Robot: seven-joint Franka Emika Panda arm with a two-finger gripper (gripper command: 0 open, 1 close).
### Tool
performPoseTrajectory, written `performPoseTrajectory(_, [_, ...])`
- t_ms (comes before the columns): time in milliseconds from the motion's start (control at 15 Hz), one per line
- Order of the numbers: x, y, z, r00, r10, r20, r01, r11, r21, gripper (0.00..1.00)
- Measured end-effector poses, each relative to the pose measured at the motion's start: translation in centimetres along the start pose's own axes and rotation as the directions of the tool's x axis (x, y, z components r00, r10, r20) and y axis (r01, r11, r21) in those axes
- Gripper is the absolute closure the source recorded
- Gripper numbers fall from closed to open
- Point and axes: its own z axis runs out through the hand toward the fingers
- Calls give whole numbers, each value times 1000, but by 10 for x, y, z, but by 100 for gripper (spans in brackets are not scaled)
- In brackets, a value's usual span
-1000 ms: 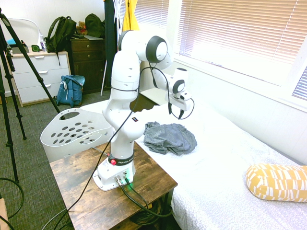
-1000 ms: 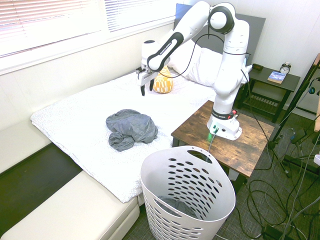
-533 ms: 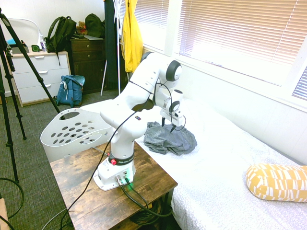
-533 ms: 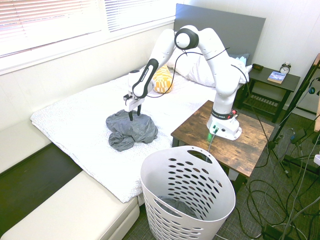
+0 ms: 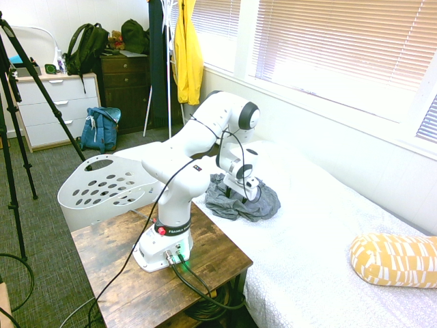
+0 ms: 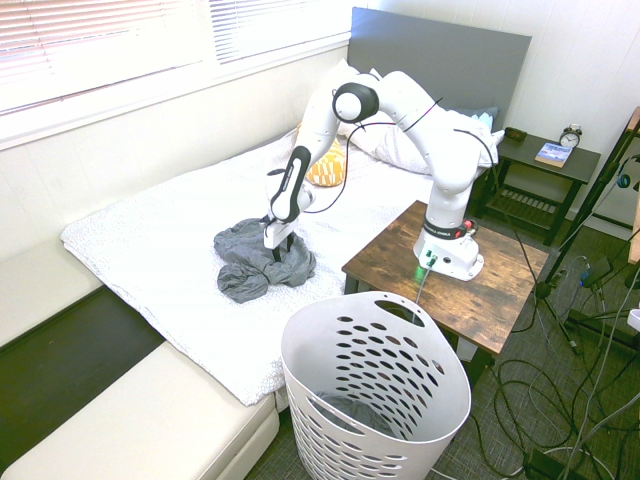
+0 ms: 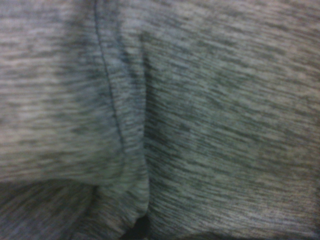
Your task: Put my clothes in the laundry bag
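Possibly shallow bite: gripper (image 6: 281, 251) spread at grey garment (image 6: 251, 262); loose folds could slip out.

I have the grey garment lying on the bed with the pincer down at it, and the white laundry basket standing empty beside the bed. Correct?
Not empty: grey fabric lies inside the basket, as the second exterior view shows.

A home bedroom is indicated by a wide bed with white patterned bedding (image 6: 170, 240), a grey upholstered headboard (image 6: 440, 60) and a yellow-and-white patterned pillow (image 5: 396, 261).
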Motion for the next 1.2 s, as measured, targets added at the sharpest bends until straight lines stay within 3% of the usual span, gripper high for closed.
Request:
performPoseTrajectory(133, [-17,-8,10,999,-35,-15,34,999,-16,0])
performPoseTrajectory(200, [-19,-8,11,999,-32,-13,32,999,-12,100])
performPoseTrajectory(1200, [-8,24,15,998,14,69,-20,996,86,100])
